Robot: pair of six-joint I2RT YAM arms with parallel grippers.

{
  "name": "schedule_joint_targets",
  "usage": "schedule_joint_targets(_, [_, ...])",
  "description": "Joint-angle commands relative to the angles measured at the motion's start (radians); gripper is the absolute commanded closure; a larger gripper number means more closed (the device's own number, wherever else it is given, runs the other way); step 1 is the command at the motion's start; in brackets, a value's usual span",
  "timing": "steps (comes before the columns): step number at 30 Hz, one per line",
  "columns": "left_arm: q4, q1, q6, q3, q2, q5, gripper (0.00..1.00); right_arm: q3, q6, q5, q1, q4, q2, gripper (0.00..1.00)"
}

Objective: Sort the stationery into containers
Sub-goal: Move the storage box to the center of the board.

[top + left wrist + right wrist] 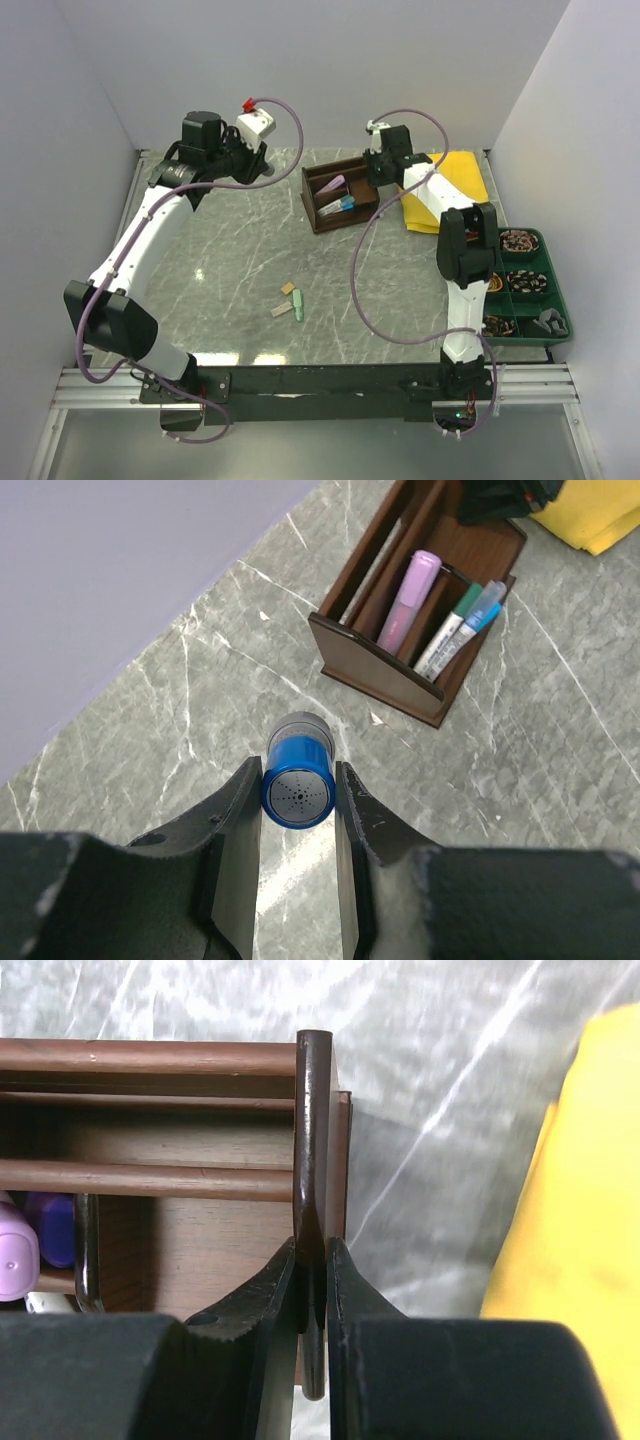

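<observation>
Two grips live! Clamping blue-capped bottle (298,798) in left gripper (298,778), centre frame. Pinching side wall of organiser (312,1110) in right gripper (311,1252), lower centre.

Bright, even light falls from overhead across the grey marble table (230,260), and the white walls (320,70) bounce it back. Shadows under the arms are soft and short. Pale glare patches lie along the table's near edge. In the left wrist view the blue-capped bottle (297,793) and wooden organiser (375,675) are crisp, and a white reflection flares just below the bottle. The right wrist view is very close. Its wood rims glint, the table behind looks washed out, and the yellow cloth (580,1240) at the right edge seems out of focus.
</observation>
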Motion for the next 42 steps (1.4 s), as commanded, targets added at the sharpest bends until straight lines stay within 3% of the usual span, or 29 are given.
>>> schedule_joint_targets(1, [0.032, 0.003, -0.014, -0.021, -0.078, 0.028, 0.96, -0.130, 0.155, 0.055, 0.047, -0.029, -0.163, 1.00])
schedule_joint_targets(8, [0.032, 0.003, -0.020, -0.081, -0.154, 0.042, 0.95, -0.270, 0.413, 0.138, 0.095, -0.043, -0.261, 1.00])
schedule_joint_targets(17, [0.024, 0.003, -0.014, -0.169, -0.243, 0.044, 0.95, -0.340, 0.448, 0.100, 0.207, -0.052, -0.313, 1.00])
schedule_joint_targets(32, [0.009, 0.003, -0.005, -0.215, -0.299, 0.065, 0.93, -0.538, 0.494, 0.118, 0.270, -0.069, -0.479, 1.00])
schedule_joint_targets(42, [-0.034, -0.001, -0.009, -0.239, -0.309, 0.088, 0.92, -0.578, 0.614, 0.233, 0.335, -0.092, -0.490, 1.00])
